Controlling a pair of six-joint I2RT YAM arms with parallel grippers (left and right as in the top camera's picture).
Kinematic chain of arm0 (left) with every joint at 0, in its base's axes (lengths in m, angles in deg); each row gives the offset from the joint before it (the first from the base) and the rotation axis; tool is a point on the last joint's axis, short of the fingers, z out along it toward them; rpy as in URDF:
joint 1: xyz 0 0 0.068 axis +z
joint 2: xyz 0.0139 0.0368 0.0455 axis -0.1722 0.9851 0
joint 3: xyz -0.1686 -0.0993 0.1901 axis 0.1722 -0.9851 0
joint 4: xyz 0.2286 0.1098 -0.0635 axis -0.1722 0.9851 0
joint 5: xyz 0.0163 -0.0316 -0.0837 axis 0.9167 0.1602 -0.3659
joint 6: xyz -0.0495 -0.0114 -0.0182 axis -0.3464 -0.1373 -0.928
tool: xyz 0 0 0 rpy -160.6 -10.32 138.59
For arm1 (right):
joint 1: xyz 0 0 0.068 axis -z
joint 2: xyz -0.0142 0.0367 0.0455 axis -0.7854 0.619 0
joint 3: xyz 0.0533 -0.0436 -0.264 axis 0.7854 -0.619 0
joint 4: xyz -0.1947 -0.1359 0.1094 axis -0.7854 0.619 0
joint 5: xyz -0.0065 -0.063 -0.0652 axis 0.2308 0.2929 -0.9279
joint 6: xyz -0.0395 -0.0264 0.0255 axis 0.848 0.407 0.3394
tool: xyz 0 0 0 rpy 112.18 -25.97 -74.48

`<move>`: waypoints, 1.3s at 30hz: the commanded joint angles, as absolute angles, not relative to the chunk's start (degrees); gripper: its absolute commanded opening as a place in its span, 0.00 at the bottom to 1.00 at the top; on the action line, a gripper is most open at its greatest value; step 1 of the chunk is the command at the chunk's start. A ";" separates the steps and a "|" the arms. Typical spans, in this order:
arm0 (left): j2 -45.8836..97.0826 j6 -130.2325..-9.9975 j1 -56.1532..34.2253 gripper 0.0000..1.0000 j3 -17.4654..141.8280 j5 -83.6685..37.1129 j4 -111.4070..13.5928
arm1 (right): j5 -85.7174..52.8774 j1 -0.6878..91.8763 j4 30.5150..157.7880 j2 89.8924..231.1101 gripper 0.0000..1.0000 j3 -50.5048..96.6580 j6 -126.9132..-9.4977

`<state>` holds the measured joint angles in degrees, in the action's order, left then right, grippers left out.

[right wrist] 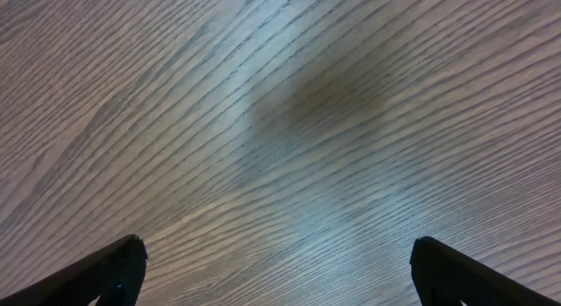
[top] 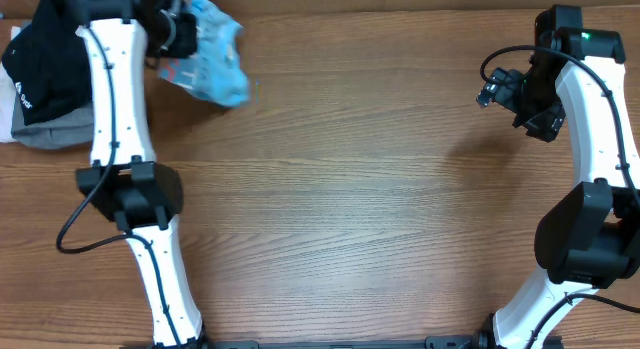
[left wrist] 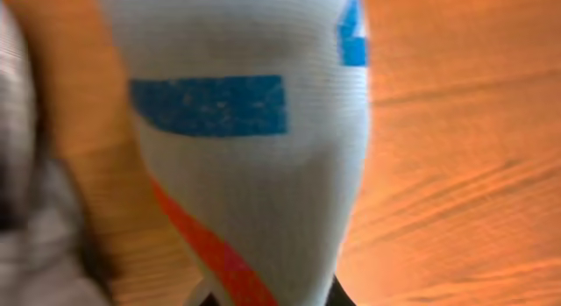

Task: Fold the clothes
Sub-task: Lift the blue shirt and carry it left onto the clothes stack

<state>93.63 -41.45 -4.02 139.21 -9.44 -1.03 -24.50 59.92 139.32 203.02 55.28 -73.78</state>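
Sky-blue T-shirt (top: 215,57), thin, bunched

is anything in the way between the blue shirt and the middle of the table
Nothing visible: bare table runs from the blue T-shirt in the left gripper to the middle. The black garment and grey garment lie far left, off that path.

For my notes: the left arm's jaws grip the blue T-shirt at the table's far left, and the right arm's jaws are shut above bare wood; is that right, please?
Not quite: on the right arm the jaws stand wide open, not shut, as the right wrist view shows. The left arm does grip the blue T-shirt.
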 commanded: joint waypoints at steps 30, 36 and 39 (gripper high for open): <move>93.32 -39.35 14.73 0.04 149.72 -15.17 -12.26 | -24.85 59.81 139.01 201.71 1.00 56.07 -73.87; 93.35 -37.25 16.00 0.04 146.16 -14.86 -13.66 | -24.85 59.81 139.01 201.71 1.00 56.07 -73.87; 93.35 -37.27 16.46 0.04 144.93 -15.21 -15.74 | -24.85 59.81 139.01 201.71 1.00 56.07 -73.87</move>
<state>93.69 -38.13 15.14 146.31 -14.12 -13.79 -24.52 59.92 139.32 203.02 55.28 -73.76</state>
